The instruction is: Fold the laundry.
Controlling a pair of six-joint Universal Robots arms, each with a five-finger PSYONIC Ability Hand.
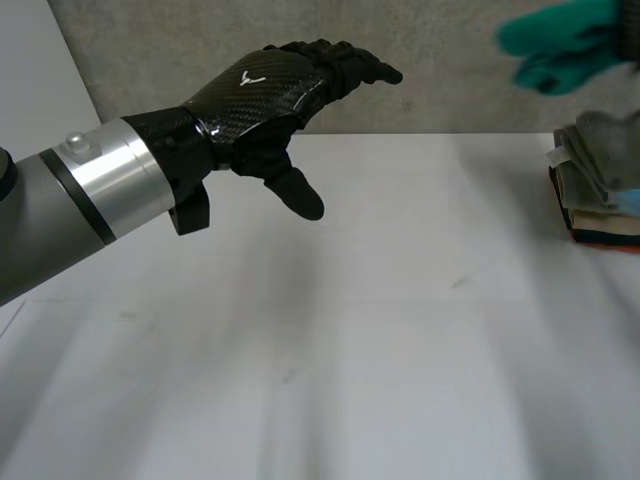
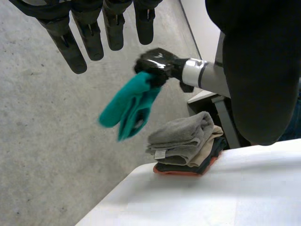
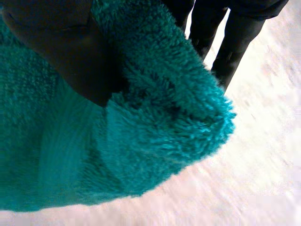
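The left hand (image 1: 265, 90) hovers above the white surface (image 1: 380, 330), palm down. Its fingers are straight and relaxed, its thumb hangs below them, and it holds nothing. In its own wrist view the fingers (image 2: 70, 44) point out past the edge of the surface toward the grey floor (image 2: 42, 141).

The right hand (image 2: 157, 66) is raised in the air beyond the surface's far right corner, with its fingers curled round one end of a teal towel (image 2: 131, 106). The towel hangs from that grip in loose folds, clear of the surface and touching nothing else. In the right wrist view the thumb (image 3: 70, 56) presses into the fluffy pile of the towel (image 3: 141, 141) while the fingers (image 3: 235, 37) reach past its folded edge.

Below the hanging towel, a stack of folded cloths (image 2: 186, 141) sits at the far right edge of the surface, with grey ones on top, a beige one under them and dark and orange-red ones at the bottom. In the head view the towel (image 1: 565, 45) shows above this stack (image 1: 600, 190).
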